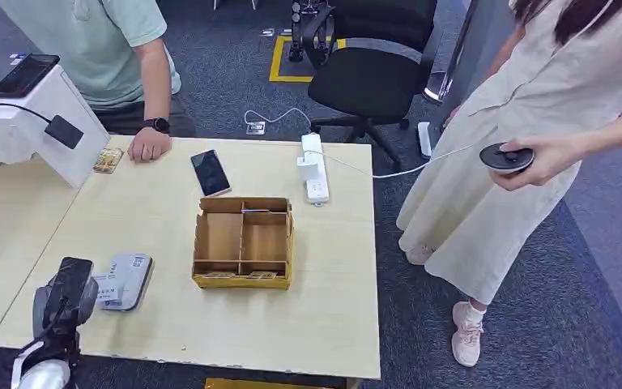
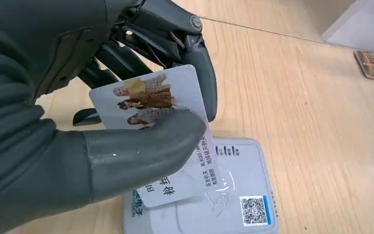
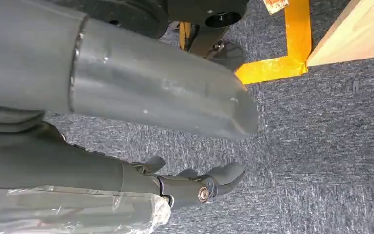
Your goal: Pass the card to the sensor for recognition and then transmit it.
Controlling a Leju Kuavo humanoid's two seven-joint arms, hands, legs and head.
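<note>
Left hand (image 2: 126,126) pinches card (image 2: 156,122) — over sensor (image 2: 233,195); right hand (image 3: 175,146) empty.

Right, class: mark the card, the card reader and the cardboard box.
card (image 2: 148,95), left wrist view, on its printed picture of people.
card reader (image 2: 246,183), left wrist view, on its grey top face.
cardboard box (image 1: 243,280), head view, on its front wall.

card (image 2: 168,141), pinched in left hand (image 2: 78,122): "BLAKAPI" partly legible beside small Chinese print, larger Chinese characters near the thumb, not fully readable | sensor (image 2: 233,204), just under the card: QR code on blue-edged label, other print too small to read
</note>
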